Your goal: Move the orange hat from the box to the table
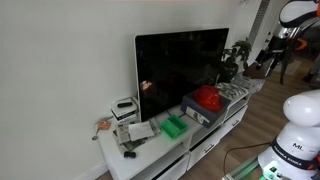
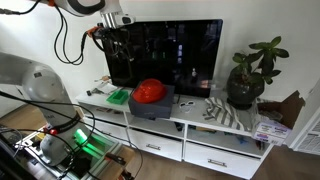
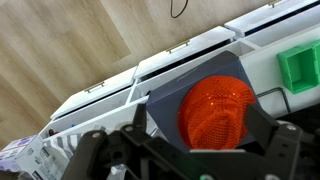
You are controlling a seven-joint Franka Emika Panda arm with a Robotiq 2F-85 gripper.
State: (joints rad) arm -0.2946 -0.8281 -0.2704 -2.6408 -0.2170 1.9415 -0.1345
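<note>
The orange hat (image 3: pixel 217 112) is a red-orange mesh dome resting on the dark grey box (image 3: pixel 163 97), which lies on the white table (image 3: pixel 190 55). In the wrist view my gripper (image 3: pixel 203 145) is open and empty, with its two dark fingers framing the hat from above and not touching it. In both exterior views the hat (image 1: pixel 207 96) (image 2: pixel 149 91) sits on the box (image 1: pixel 197 112) (image 2: pixel 152 108) in front of the TV. In an exterior view my gripper (image 2: pixel 117 45) hangs well above the table (image 2: pixel 200 120), up and to the left of the hat.
A small green tray (image 2: pixel 119 97) (image 1: pixel 175 127) (image 3: pixel 300 65) lies beside the box. A white boxy device (image 1: pixel 124 108) and loose cables sit at the cabinet's end. The black TV (image 2: pixel 165 55) stands right behind the box. A potted plant (image 2: pixel 246 78) and striped cloth (image 2: pixel 225 112) are at the other end.
</note>
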